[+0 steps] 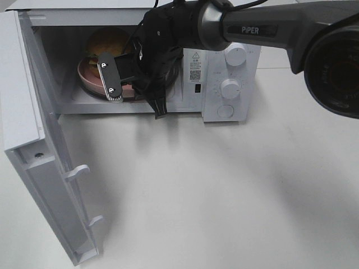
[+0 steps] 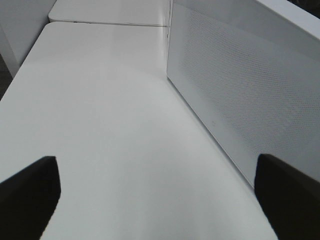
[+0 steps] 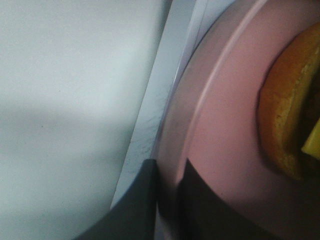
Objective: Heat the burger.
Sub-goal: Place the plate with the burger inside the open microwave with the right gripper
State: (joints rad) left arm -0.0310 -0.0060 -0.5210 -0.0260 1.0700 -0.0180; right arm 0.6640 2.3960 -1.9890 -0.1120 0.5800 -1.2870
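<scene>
Tabletop [image 1: 224, 196] is seen in front, with the microwave door [image 1: 33, 168] swung open at the left. Over the table, beside a white dotted panel [image 2: 240, 100], the left gripper [image 2: 157, 192] is held with its fingers wide apart. At the mouth of the microwave [image 1: 247, 84] the right gripper [image 3: 169, 172] is clamped on the rim of the pink plate [image 1: 87, 75]. Farther in, the burger [image 1: 109, 40] is carried on that plate, inside the cavity.
</scene>
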